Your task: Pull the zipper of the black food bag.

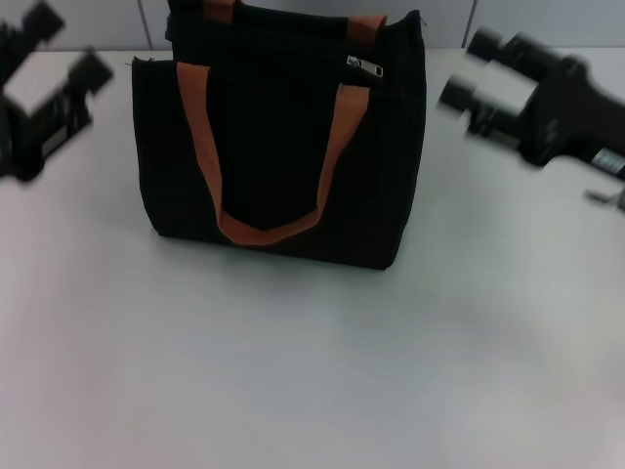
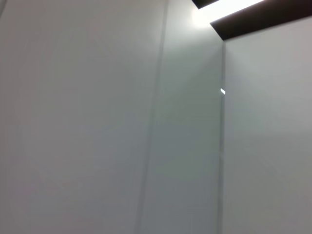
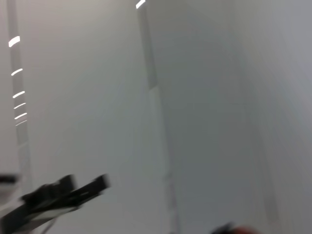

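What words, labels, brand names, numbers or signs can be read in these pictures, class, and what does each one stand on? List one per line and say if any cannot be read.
No text can be read in any view.
Right arm: a small pale label on it, too blurred to read.
Black food bag: no printed word or logo shows on the side in view.
Zipper: too small to show any marking.
Left gripper: no lettering visible.

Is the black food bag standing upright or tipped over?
Upright. The black food bag stands on its base on the table, its top edge uppermost and one orange handle hanging down its front.
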Available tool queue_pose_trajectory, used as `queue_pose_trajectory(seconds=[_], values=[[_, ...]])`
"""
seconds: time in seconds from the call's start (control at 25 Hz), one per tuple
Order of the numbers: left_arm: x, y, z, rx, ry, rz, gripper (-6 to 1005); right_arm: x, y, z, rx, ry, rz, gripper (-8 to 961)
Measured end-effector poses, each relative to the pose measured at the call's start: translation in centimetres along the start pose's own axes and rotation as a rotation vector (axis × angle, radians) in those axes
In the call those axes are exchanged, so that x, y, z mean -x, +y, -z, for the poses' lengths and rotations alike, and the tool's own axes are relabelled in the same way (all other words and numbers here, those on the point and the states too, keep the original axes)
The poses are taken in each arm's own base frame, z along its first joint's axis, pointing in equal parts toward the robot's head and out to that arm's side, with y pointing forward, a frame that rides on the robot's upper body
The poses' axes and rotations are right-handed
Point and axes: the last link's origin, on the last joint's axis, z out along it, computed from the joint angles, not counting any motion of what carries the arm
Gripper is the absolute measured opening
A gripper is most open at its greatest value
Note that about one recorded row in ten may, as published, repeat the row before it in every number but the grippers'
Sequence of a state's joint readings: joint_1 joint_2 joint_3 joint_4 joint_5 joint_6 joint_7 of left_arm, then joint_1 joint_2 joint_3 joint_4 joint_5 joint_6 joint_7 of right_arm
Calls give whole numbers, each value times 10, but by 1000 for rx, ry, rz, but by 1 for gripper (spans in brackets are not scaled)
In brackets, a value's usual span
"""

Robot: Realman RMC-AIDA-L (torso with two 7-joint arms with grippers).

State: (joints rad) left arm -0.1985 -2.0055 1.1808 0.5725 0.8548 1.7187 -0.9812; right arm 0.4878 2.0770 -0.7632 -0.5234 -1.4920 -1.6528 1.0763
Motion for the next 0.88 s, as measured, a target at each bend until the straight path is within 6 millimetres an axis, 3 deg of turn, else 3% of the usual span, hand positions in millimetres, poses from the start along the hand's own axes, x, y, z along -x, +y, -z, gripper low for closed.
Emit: queue_pose_trajectory(seconds=[0.12,0.24,0.52,0.88], values=[[14,14,11,69,-94,-3,758,-12,17,-8,136,98,12,710],[31,26,16,153,-219,14,802,-17,29,-8,226,139,37,711],[50,33,18,225,-361,31,802,-27,38,-4,285,202,56,711],[69,33,8,228,-447,30,802,-56,48,-19,330,341,29,707]])
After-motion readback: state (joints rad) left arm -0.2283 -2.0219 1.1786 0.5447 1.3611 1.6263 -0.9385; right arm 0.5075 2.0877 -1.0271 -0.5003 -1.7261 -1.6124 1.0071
